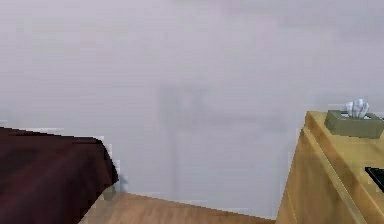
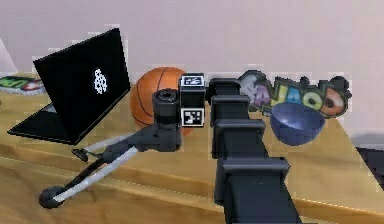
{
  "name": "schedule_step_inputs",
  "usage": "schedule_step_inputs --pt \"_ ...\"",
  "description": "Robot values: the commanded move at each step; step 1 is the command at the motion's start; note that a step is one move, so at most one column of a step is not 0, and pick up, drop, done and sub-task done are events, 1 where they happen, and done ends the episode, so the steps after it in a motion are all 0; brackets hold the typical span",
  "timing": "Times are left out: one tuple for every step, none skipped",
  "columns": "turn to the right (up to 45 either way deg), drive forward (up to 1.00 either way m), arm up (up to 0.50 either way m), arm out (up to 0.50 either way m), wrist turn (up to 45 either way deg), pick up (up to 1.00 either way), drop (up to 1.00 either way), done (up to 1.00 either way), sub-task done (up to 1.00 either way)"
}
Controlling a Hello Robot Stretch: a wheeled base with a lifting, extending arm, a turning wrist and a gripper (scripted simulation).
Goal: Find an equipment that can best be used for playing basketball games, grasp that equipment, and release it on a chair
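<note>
1 basketball [image 2: 155,92], 1 laptop [image 2: 85,85] and 1 blue bowl [image 2: 297,125] sit on 1 desk [image 2: 335,172].

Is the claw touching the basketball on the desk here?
Cannot tell. In the arm side view the dark body of the claw overlaps the basketball, so neither contact nor a gap shows plainly.

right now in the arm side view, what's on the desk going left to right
small greenish thing at the edge → open laptop → orange basketball → dark arm bar → blue bowl. The colourful item behind the bowl overlaps it, so it is left out.
</note>
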Motion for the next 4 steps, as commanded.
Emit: schedule_step_inputs --pt "0.0 0.00 0.00 0.00 45.0 0.00 0.00 0.00 0.00" --pt "0.0 0.00 0.00 0.00 33.0 0.00 0.00 0.00 0.00" --pt "0.0 0.00 0.00 0.00 0.0 1.00 0.00 0.00 0.00" --pt "0.0 0.00 0.00 0.00 -45.0 0.00 0.00 0.00 0.00"
